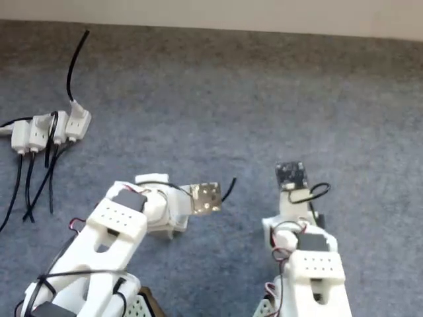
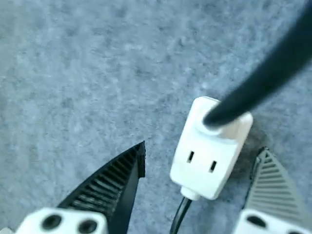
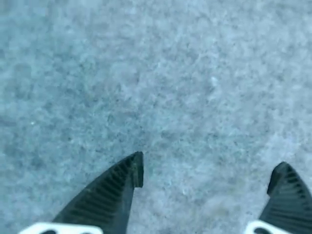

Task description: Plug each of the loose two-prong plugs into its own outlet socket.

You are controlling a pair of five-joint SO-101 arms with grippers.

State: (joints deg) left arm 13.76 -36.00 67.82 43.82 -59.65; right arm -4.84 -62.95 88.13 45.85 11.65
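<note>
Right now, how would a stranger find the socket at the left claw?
On the grey carpet, look at the left claw. Between its open fingers lies a lone white socket with two slots, far from the white cluster.

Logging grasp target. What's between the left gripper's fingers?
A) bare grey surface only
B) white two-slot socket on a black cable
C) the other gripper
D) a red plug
B: the left wrist view shows the white socket, two slots visible, between the fingers of the open left gripper, with a black cable attached.
</note>
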